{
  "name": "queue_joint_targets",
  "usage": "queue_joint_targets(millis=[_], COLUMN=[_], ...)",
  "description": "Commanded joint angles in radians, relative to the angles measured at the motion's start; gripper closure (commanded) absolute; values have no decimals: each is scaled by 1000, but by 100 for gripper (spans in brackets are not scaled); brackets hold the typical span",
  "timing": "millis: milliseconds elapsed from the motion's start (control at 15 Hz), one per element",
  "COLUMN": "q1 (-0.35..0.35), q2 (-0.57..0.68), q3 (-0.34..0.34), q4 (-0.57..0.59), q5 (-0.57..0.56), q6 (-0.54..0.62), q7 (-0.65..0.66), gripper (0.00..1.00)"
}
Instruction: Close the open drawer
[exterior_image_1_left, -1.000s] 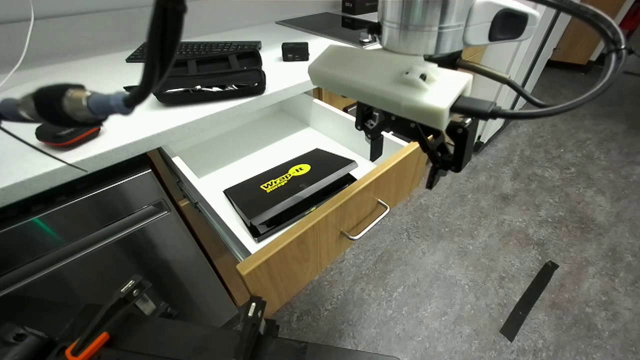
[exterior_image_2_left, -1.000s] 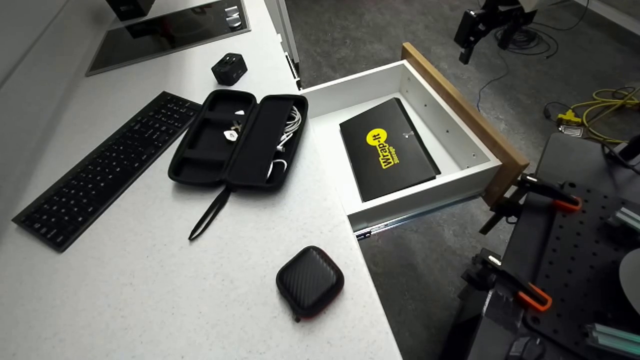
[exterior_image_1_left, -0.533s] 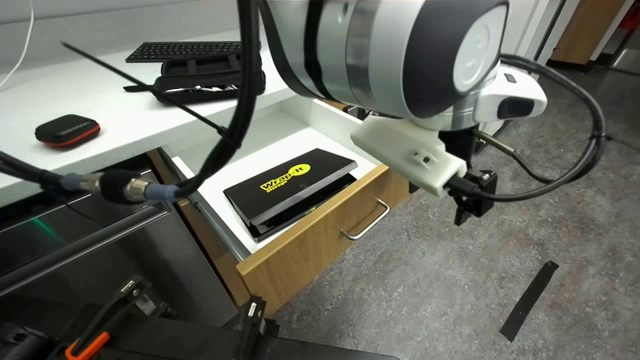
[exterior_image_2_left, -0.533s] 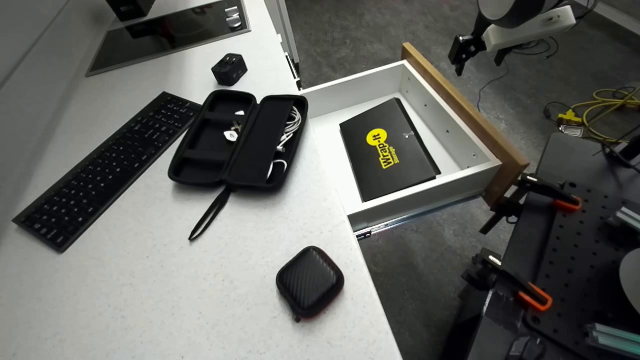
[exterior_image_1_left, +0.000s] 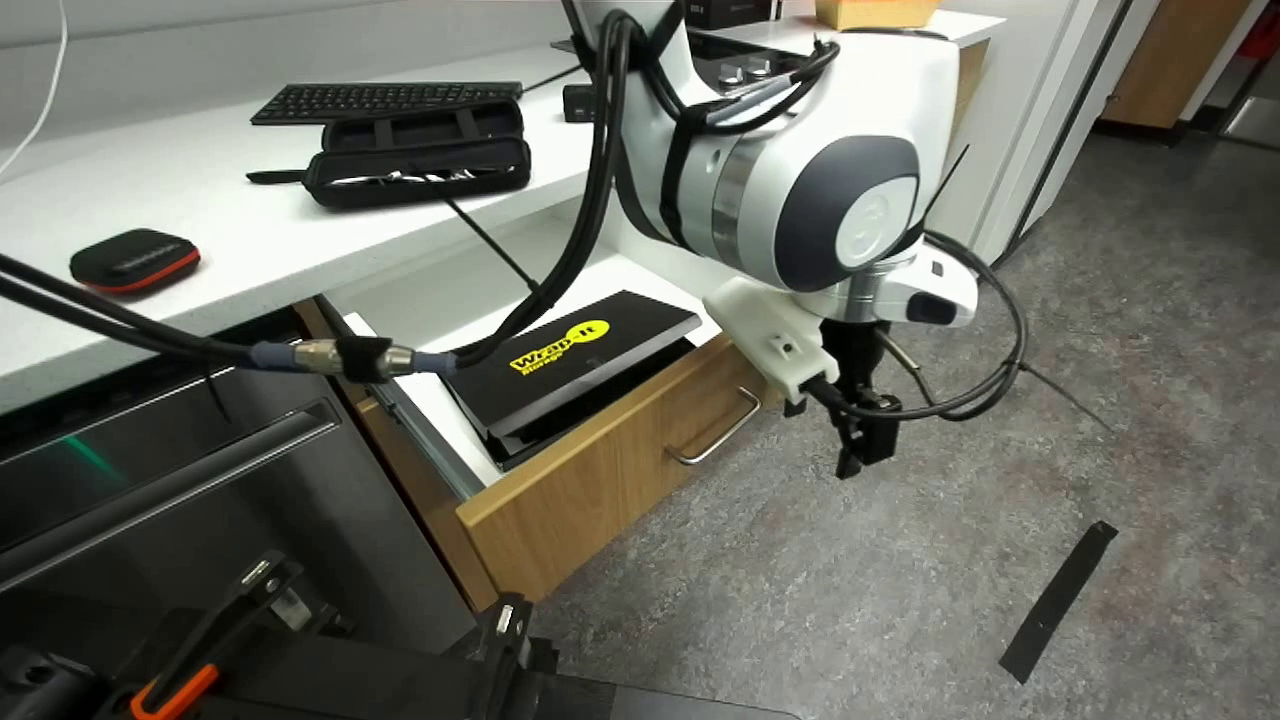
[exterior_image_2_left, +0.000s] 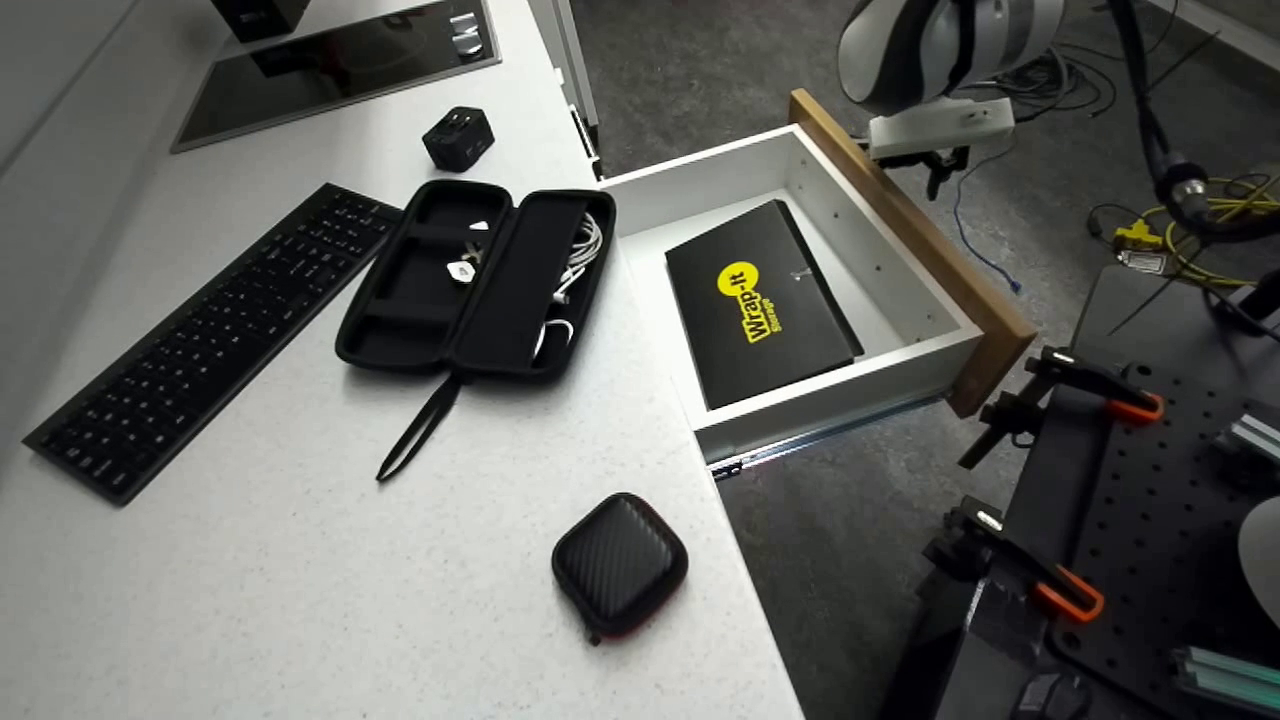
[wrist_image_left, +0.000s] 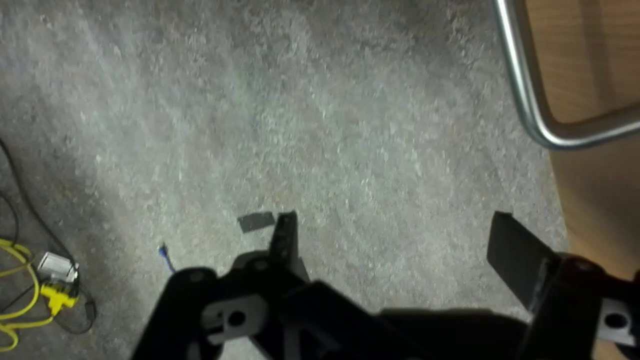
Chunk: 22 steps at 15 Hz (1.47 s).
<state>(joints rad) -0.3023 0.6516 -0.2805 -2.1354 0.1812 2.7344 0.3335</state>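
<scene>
The drawer is pulled out, with an oak front and white inner walls. A black Wrap-It box lies inside; it also shows in an exterior view. The silver bar handle is on the front and shows at the upper right in the wrist view. My gripper is open and empty, fingers pointing down outside the front, near the handle's far end. In an exterior view the gripper is close against the front; the exact contact is hidden. One finger is partly hidden there.
The white counter above the drawer holds a keyboard, an open black case, a small round-cornered case and a black cube. Clamps on a black stand are near the drawer's near corner. Cables lie on the floor.
My arm has come down and in toward the drawer front from outside it. The drawer, with the box in it, has slid inward a little in the last half second. The gripper stays open.
</scene>
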Motion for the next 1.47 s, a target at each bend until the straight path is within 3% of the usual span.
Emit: queue_joint_targets(millis=[0, 200, 467, 533, 600, 1200, 1400], q1=[-61, -67, -32, -17, -13, 6, 4], q2=[67, 88, 113, 117, 85, 102, 142], q3=[122, 189, 248, 253, 219, 235, 265], q4=[162, 239, 309, 321, 260, 289, 345], q5=[111, 179, 226, 225, 206, 210, 227], q6=[-193, -276, -298, -302, -266, -267, -293], q7=[-36, -68, -86, -77, -70, -69, -80], gripper=[0, 0, 0, 0, 0, 0, 0])
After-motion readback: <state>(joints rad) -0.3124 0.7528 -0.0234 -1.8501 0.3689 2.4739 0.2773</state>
